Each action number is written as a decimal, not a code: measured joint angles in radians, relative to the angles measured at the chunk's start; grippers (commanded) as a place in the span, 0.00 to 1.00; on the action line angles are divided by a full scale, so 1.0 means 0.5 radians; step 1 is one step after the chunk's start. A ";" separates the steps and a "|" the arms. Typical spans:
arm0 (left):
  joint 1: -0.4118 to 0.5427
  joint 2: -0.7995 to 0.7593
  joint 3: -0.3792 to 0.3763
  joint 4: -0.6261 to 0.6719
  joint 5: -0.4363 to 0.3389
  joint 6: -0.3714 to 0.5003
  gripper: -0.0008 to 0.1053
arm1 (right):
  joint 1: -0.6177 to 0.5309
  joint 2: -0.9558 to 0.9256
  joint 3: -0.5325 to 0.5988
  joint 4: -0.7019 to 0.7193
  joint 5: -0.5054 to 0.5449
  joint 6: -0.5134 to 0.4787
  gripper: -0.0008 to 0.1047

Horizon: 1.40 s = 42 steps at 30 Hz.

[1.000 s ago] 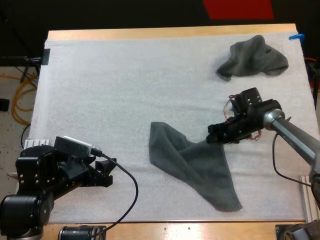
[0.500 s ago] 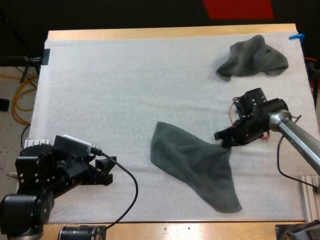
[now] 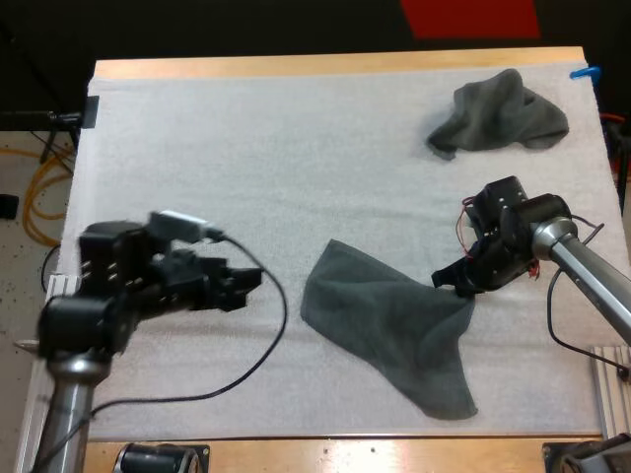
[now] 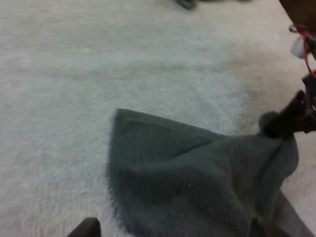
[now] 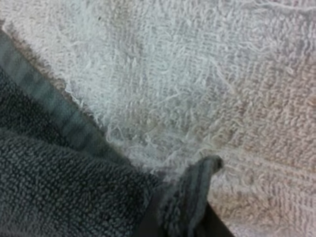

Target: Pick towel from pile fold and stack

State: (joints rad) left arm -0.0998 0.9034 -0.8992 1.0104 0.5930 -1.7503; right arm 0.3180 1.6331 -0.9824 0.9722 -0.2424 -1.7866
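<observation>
A dark grey-green towel (image 3: pixel 389 330) lies partly spread on the white mat (image 3: pixel 246 158), right of centre. My right gripper (image 3: pixel 455 282) is shut on its right corner, and the pinched hem (image 5: pixel 190 207) bunches up between the fingers just over the mat. My left gripper (image 3: pixel 248 282) hovers left of the towel, pointing at it. Its fingertips (image 4: pixel 87 228) stand apart with the towel (image 4: pixel 187 182) ahead of them, touching nothing. From the left wrist view, the right gripper (image 4: pixel 289 121) is at the towel's far corner. A crumpled towel (image 3: pixel 498 113) sits at the far right.
Bare mat stretches across the whole left and far middle. The mat's near edge and the wooden table rim (image 3: pixel 345 455) run just below the towel's lowest tip.
My right gripper has dragged the towel's corner to the right, opening the cloth out. My left arm has dipped slightly and swung right toward the towel's left edge.
</observation>
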 measured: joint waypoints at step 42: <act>-0.568 1.911 -0.862 -0.359 -0.550 0.090 0.57 | 0.000 0.000 0.000 0.000 0.000 -0.003 0.01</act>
State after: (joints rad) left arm -0.3838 1.8588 -1.3301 0.8307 0.3182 -1.7055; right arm 0.3180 1.6331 -0.9824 0.9722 -0.2426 -1.7880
